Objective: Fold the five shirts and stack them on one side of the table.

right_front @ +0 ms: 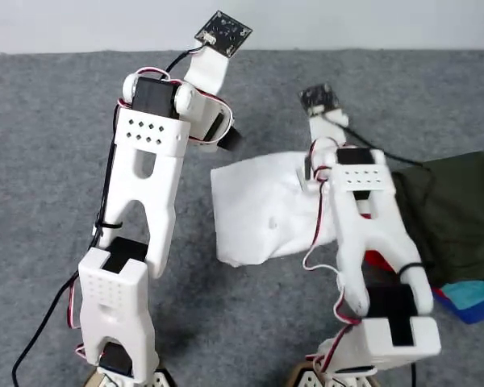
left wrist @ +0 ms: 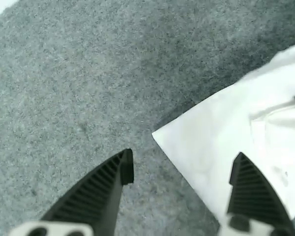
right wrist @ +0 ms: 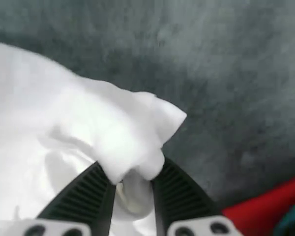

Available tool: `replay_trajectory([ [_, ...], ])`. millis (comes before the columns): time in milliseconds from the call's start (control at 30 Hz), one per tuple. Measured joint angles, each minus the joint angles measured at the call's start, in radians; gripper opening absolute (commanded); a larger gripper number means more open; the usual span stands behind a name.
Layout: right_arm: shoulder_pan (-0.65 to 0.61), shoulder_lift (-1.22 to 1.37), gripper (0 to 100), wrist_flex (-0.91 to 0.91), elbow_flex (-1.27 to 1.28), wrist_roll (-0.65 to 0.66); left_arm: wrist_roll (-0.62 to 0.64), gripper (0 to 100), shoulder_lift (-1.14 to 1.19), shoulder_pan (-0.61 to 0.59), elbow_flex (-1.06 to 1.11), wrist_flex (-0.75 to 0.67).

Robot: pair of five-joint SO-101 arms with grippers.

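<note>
A white shirt [right_front: 258, 211] lies partly folded in the middle of the grey table. My right gripper [right wrist: 132, 179] is shut on a bunched edge of the white shirt [right wrist: 88, 132] at its far right side, under the right arm [right_front: 356, 211] in the high view. My left gripper [left wrist: 179, 167] is open, hovering over the shirt's far left corner [left wrist: 160, 133], with one finger [left wrist: 108, 182] over bare table and the other finger [left wrist: 250, 189] over the cloth. A dark green shirt [right_front: 456, 211] lies at the right, with red cloth [right wrist: 265, 211] and blue cloth [right_front: 476, 298] beneath it.
Grey felt-like table surface [right_front: 48, 177] stretches to the left and far side. The left arm [right_front: 141, 201] stands over the table's left middle. Cables [right_front: 387, 157] run from the right arm toward the pile of shirts.
</note>
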Motion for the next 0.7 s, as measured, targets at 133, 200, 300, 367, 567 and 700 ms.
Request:
replay_trajectory([
  [133, 0.040, -0.031, 0.9, 0.000, -0.080, 0.000, 0.000, 31, 0.000, 0.000, 0.000, 0.000],
  [200, 0.080, -0.031, 0.9, 0.003, -0.141, 0.000, 0.000, 31, 0.000, 0.000, 0.000, 0.000],
  [300, 0.158, -0.031, 0.9, 0.009, -0.236, -0.037, 0.000, 31, 0.000, 0.006, 0.000, 0.000],
  [367, 0.221, -0.032, 0.9, 0.038, -0.282, -0.084, 0.000, 31, 0.000, 0.012, 0.000, 0.000],
  [567, 0.446, -0.032, 0.9, 0.178, -0.331, -0.207, 0.000, 31, 0.000, 0.018, 0.000, 0.000],
  [700, 0.594, -0.032, 0.9, 0.255, -0.325, -0.222, 0.000, 31, 0.000, 0.018, 0.000, 0.000],
])
